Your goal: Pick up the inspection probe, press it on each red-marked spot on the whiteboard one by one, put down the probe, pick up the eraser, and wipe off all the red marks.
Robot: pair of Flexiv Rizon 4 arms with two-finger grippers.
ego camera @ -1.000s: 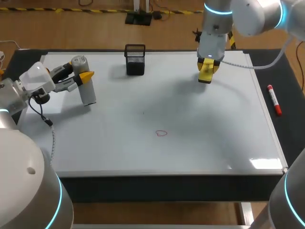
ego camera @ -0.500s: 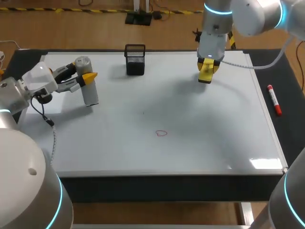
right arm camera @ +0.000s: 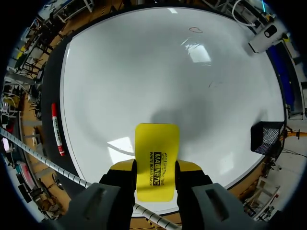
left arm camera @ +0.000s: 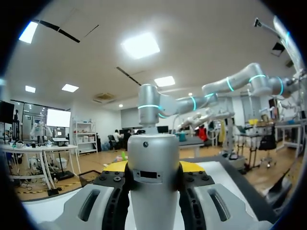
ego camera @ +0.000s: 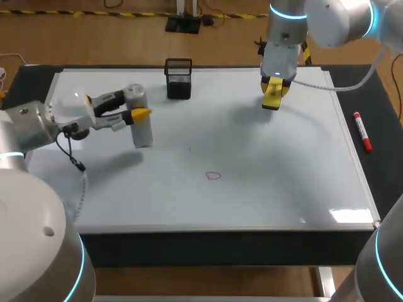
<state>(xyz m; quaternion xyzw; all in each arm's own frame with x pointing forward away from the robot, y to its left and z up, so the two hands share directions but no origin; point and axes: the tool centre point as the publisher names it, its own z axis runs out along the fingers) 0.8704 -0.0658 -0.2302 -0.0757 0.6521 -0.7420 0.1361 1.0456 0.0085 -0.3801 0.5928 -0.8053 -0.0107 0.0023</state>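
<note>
1. Right now the left gripper [ego camera: 137,113] is holding the probe [ego camera: 143,133] upright at the left-centre of the frame. Both fingers are clamping its silver body from opposite sides.
2. Judging by the offset shadow, the probe's base is probably hanging just clear of the whiteboard [ego camera: 283,163], though contact is hard to rule out.
3. One red mark [ego camera: 214,176] is showing, a small ring sitting lower-centre, well apart from the probe and toward its lower right.
4. Meanwhile the right gripper [ego camera: 272,94] is hovering at the upper right, its fingers closing on the flanks of the yellow eraser [ego camera: 271,99].
5. The step in hand is likely carrying the probe across to that ring. Doing it well means:
   - keeping the probe vertical and clear of the board while travelling;
   - centring its base over the ring before descending;
   - pressing straight down, gently, so nothing is sliding or smearing the ink.
6. The black basket [ego camera: 179,78] is standing near the upper edge and the marker [ego camera: 363,132] is lying at the far right. Neither is lying between the probe and the ring.
</note>
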